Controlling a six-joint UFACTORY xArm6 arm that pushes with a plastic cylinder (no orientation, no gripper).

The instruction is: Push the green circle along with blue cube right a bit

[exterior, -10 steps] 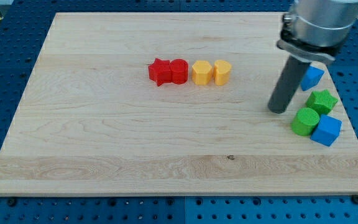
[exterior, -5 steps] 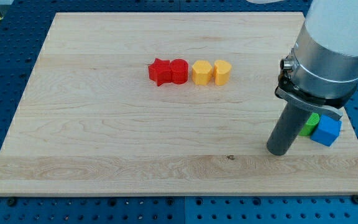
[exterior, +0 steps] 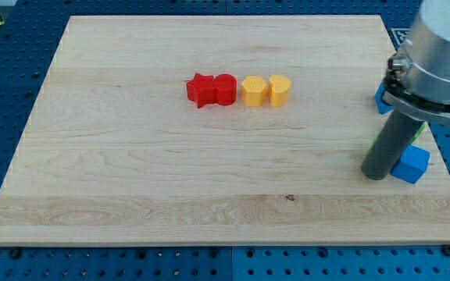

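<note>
Green circle [exterior: 375,141] mostly hidden behind rod, my tip [exterior: 374,173] touching blue cube [exterior: 412,163], no fingers, 2 red, 2 yellow blocks.

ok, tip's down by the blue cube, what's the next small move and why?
Probably a short push toward the view's right. My tip sits just left of the blue cube, with the green circle mostly hidden behind the rod, and both blocks already lie near the board's right edge.

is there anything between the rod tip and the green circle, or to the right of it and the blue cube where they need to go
Nothing visible. My tip sits right at the left of the blue cube, and the rod hides nearly all of the green circle. To the right of the cube there is only a narrow strip of board before its edge.
</note>
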